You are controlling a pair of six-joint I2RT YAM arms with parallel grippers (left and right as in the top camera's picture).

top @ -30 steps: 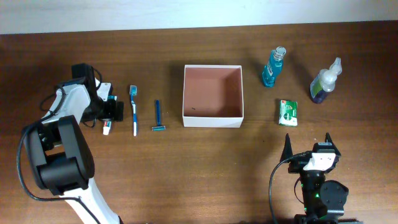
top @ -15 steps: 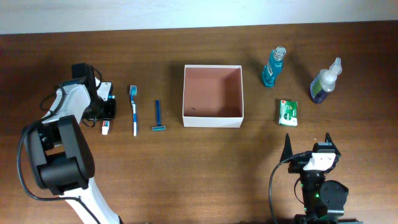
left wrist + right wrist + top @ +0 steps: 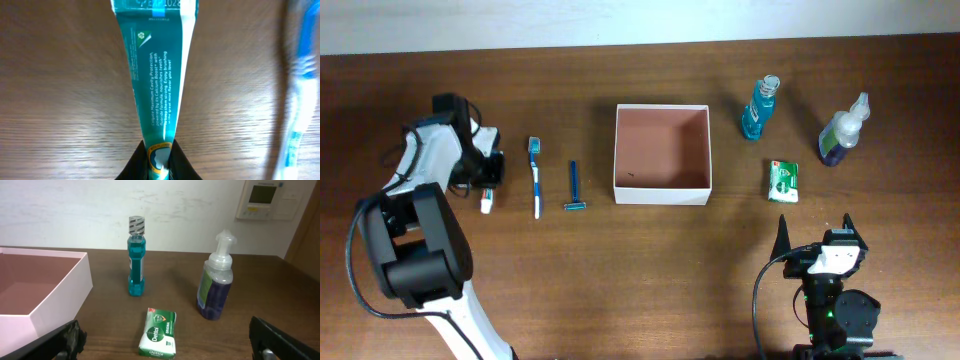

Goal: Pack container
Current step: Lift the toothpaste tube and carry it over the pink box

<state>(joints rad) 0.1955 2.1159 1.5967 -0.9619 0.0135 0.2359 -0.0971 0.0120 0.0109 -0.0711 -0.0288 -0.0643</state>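
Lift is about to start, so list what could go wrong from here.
1. The left gripper pinches the toothpaste tube with most of its length sticking out free; it may swing or slip when lifted.
2. The toothbrush lies close beside the tube and could get knocked.
3. The tube may catch the container wall on the way in.

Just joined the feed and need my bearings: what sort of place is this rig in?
Probably an indoor lab or office room rather than a home: a wooden table set at a plain white wall, with a control panel mounted on that wall.
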